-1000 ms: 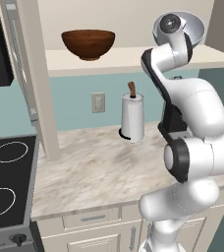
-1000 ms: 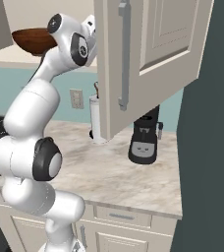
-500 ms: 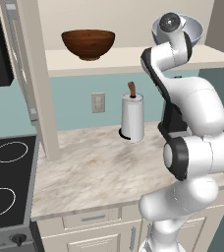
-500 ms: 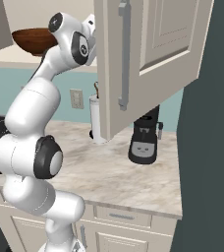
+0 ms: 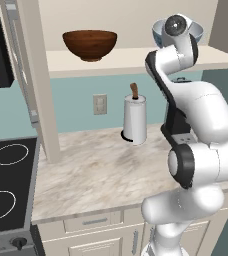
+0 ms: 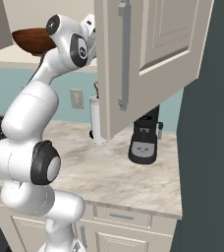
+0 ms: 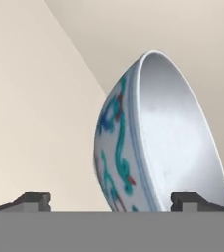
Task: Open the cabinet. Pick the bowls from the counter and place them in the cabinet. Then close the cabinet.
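Note:
The cabinet stands open, its right door (image 6: 153, 59) swung out toward me and its pale shelf (image 5: 121, 60) bare in the middle. The dark brown wooden bowl (image 5: 90, 45) (image 6: 29, 42) rests on the shelf's left part. At the shelf's right end, the white bowl with blue pattern (image 5: 198, 32) peeks out behind my wrist. In the hand view this bowl (image 7: 148, 138) looms close, its wall between the tips of my gripper (image 7: 111, 199). The fingertips (image 7: 33, 199) stand wide apart, so the gripper is open and grips nothing.
On the marbled counter (image 5: 96, 175) (image 6: 114, 177) stands a white paper-towel roll (image 5: 135, 120) against the teal wall. A black coffee machine (image 6: 144, 142) sits under the open right door. The black stovetop (image 5: 6, 180) lies at the left, beyond the left door's edge (image 5: 36, 75).
The gripper has gone from shut to open, releasing the white-and-blue bowl on the shelf. The arm has barely shifted, and the brown bowl has not moved.

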Tool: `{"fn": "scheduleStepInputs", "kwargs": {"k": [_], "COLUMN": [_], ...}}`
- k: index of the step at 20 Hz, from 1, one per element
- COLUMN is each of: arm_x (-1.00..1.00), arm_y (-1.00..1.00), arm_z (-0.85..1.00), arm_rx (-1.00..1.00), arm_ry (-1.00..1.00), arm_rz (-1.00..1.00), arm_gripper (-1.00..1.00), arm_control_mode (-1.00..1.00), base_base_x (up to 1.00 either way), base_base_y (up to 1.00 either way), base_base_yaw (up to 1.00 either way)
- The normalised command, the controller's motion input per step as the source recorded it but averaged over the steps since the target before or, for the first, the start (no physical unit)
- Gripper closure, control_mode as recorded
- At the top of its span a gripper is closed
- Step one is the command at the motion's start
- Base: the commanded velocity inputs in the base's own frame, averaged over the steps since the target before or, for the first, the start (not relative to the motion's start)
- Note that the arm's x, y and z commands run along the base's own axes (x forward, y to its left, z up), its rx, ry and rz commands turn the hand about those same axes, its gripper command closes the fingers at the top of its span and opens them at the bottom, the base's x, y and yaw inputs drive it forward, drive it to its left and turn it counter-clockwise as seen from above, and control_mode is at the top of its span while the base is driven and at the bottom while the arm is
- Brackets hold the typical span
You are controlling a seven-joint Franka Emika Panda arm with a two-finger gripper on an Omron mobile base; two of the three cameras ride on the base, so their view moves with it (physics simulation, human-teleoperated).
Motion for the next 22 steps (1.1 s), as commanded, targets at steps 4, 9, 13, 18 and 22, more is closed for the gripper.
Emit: {"fn": "scheduleStepInputs", "kwargs": {"k": [4,9,13,18,22], "arm_x": [-0.04,-0.26,-0.11,-0.25,-0.47], "arm_y": [0.00,0.05,0.21,0.18,0.14], "arm_z": [0.04,0.20,0.24,0.08,0.00], "arm_rx": [0.00,0.00,0.00,0.00,0.00], "arm_ry": [-0.15,-0.19,-0.21,-0.10,0.00], "arm_rz": [0.00,-0.01,-0.03,-0.06,-0.08], "arm_gripper": [-1.00,-1.00,-1.00,-1.00,-1.00], "arm_control_mode": [-1.00,-1.00,-1.00,-1.00,-1.00], "base_base_x": [0.00,0.00,0.00,0.00,0.00], "base_base_y": [0.00,0.00,0.00,0.00,0.00], "base_base_yaw": [0.00,0.00,0.00,0.00,0.00]}}
